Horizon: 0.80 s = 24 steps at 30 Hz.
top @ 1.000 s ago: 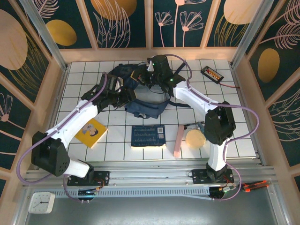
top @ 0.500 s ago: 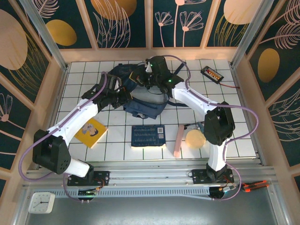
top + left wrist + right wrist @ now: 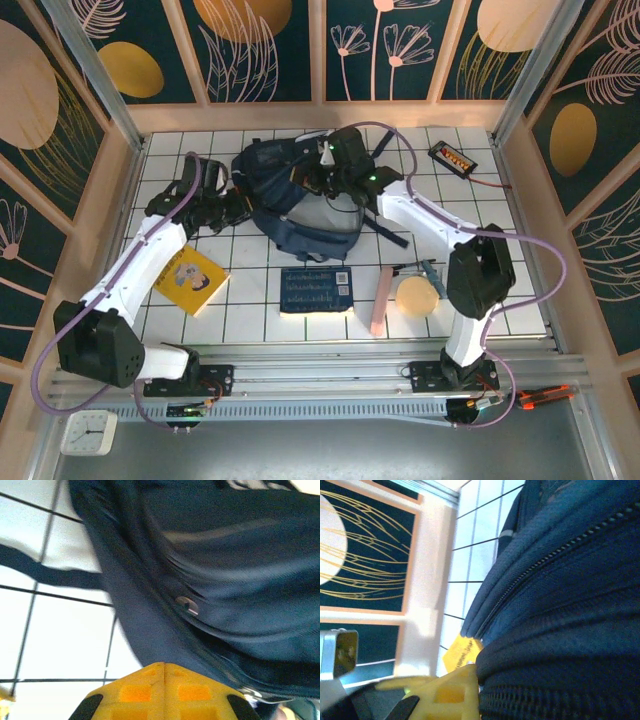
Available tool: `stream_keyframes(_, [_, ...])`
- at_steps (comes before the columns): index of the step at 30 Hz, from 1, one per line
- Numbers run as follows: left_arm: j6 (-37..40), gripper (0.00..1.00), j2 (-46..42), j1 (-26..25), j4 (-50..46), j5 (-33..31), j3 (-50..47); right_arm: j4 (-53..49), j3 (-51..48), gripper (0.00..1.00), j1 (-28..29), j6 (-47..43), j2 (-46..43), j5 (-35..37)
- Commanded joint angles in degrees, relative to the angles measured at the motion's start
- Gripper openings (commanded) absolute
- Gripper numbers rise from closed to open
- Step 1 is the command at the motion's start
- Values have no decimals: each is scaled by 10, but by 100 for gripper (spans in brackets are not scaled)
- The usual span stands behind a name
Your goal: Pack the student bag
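Surface: white tiled tabletop with dark grid lines, and a metal rail along its lower edge.
Room: wood-framed wall panels at the top, left and right of the frame, dark teal with gold ovals and pale leaf drawings.
Student bag: upper centre of the tabletop, slumped, straps spread.
Left gripper: at the bag's left edge, jaws closed; I cannot tell whether they pinch fabric.
Right gripper: on the bag's top, jaws closed.
Lower centre: navy printed book; yellow book to its left.

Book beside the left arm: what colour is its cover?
The book is yellow, with a small picture; clearest in the top external view.
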Motion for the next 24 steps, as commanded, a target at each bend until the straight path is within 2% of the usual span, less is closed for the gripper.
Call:
stream_keyframes(1, [30,0,5,4,-38,-12,18,17,-18,0,-20,-79,-65,35])
stream_keyframes(5, [52,0,12,16,-49,-25,22,46,-57,0,-44,-65,-97,13])
stream_keyframes(9, [44,0,6,15,39,59,-2,70,-55,0,-48,-41,-98,-19])
stream_keyframes(10, [35,17,-1,11,69,69,-8,76,-49,0,-47,-33,-93,-25])
stream_keyframes(11, [31,42,-7,4,93,70,-10,82,-44,0,-46,-25,-88,-31])
stream_keyframes(14, [60,69,-10,-41,132,45,10,102,-27,0,-41,7,-70,-47])
stream_keyframes(16, [104,86,-2,-84,142,4,33,104,-6,0,-39,20,-55,-60])
stream_keyframes(19, [151,98,8,-108,178,-23,36,96,21,0,-38,25,-40,-70])
stream_keyframes(24, [269,98,17,-128,225,-37,26,96,54,0,-38,47,-20,-95])
